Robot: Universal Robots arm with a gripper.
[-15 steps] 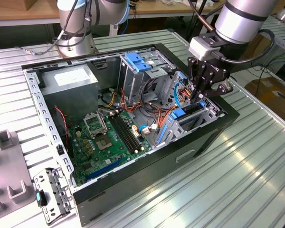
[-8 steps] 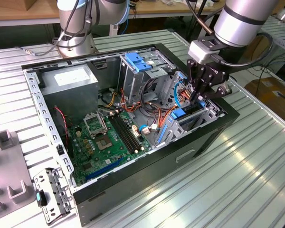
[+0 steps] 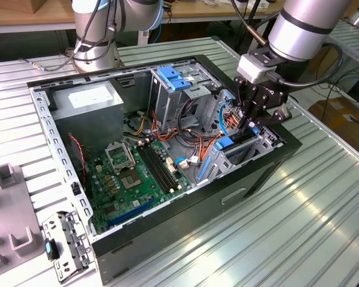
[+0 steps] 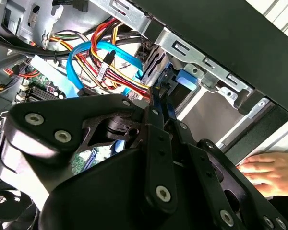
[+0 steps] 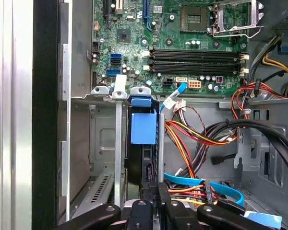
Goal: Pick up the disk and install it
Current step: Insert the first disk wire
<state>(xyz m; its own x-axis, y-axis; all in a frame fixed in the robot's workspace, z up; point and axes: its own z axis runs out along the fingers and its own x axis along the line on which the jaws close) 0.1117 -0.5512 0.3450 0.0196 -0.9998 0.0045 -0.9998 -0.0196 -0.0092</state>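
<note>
At the right of the exterior view, the gripper [image 3: 253, 119] reaches into the open computer case [image 3: 185, 227] with its jaws pinched narrow on the disk [image 3: 236, 143], which stands on edge, partly sunk in the drive bay [image 3: 266, 140] at the case's right corner. In the first wrist view the disk [image 5: 144, 139] runs up the lower middle of the frame, its blue carrier toward the motherboard [image 5: 173, 38]. A person's hand [image 4: 269, 170] rests at the lower right of the second wrist view.

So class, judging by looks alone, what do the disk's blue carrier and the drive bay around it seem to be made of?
The disk's carrier looks like matte moulded plastic: uniform bright blue, soft rounded tabs. The drive bay looks like bare stamped sheet metal: dull grey sheen, punched slots, folded edges.
</note>
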